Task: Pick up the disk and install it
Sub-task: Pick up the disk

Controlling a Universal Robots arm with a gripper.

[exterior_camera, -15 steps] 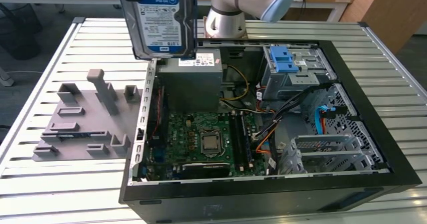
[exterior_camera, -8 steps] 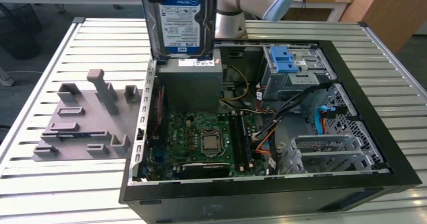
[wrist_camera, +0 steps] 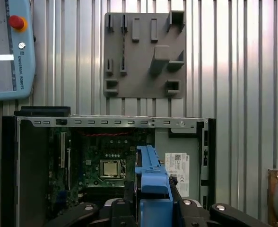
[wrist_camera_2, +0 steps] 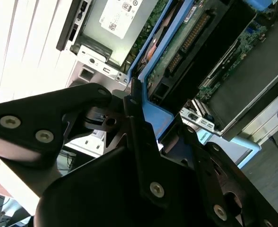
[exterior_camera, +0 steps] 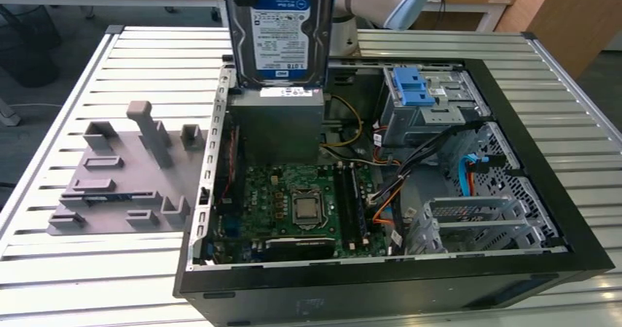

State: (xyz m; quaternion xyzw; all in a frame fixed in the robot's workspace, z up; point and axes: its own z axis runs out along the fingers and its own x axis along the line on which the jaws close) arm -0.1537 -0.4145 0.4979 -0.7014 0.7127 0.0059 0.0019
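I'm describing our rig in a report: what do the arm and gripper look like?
The arm is a smooth, rounded, light grey shell. The gripper is matte black, built of flat angular linkage plates fastened with round silver screws.

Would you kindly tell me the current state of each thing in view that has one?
computer case: lying on its side, panel off, open.
disk: lifted, held upright above the computer case, not installed.
gripper: jaws shut on the disk.
processor: bare, no cooler on it.
grey fixture plate: lying on the table, a memory stick in one pair of slots, the other slots empty.
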